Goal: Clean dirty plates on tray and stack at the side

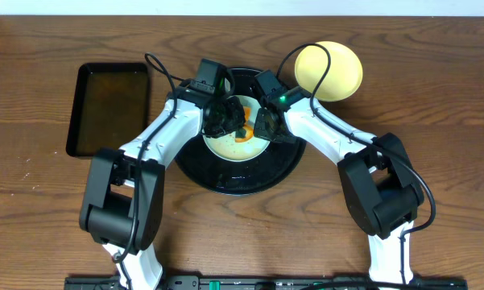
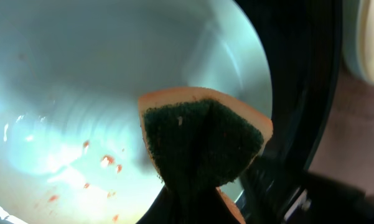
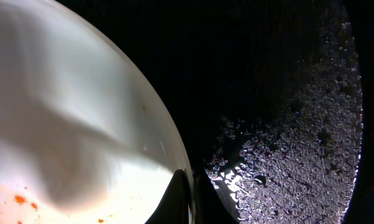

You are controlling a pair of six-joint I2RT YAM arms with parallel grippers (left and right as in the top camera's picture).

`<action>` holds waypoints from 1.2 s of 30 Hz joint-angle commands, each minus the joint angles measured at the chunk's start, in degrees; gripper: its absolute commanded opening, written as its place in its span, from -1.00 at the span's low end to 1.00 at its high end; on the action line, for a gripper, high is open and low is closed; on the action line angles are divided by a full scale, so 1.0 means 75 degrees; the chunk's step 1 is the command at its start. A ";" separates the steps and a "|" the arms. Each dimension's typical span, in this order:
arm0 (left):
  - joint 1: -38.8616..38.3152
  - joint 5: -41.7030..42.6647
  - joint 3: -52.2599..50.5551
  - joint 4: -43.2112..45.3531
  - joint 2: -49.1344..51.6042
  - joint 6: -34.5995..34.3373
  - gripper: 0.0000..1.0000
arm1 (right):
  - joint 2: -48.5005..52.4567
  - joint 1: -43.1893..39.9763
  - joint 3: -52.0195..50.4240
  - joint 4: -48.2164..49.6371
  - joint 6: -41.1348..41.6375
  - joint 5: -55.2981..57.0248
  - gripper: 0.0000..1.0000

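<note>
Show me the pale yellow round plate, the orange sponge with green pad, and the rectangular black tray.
Pale yellow round plate (image 1: pixel 343 72): overhead view, its middle.
Orange sponge with green pad (image 2: pixel 202 143): left wrist view, green pad.
Rectangular black tray (image 1: pixel 75 113): overhead view, left rim.

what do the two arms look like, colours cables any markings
The left arm and right arm match: white links between bulky black joint housings, the biggest black blocks nearest the base. The left claw and right claw are black. A thin black cable loops off each wrist. A small green light glows on the right wrist. No lettering is readable.
</note>
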 commanded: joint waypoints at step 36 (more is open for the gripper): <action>-0.0291 -0.4281 -0.0286 -0.0487 0.1037 -0.0423 -0.85 | 0.0146 0.0064 0.0055 -0.0207 0.0254 0.0178 -0.98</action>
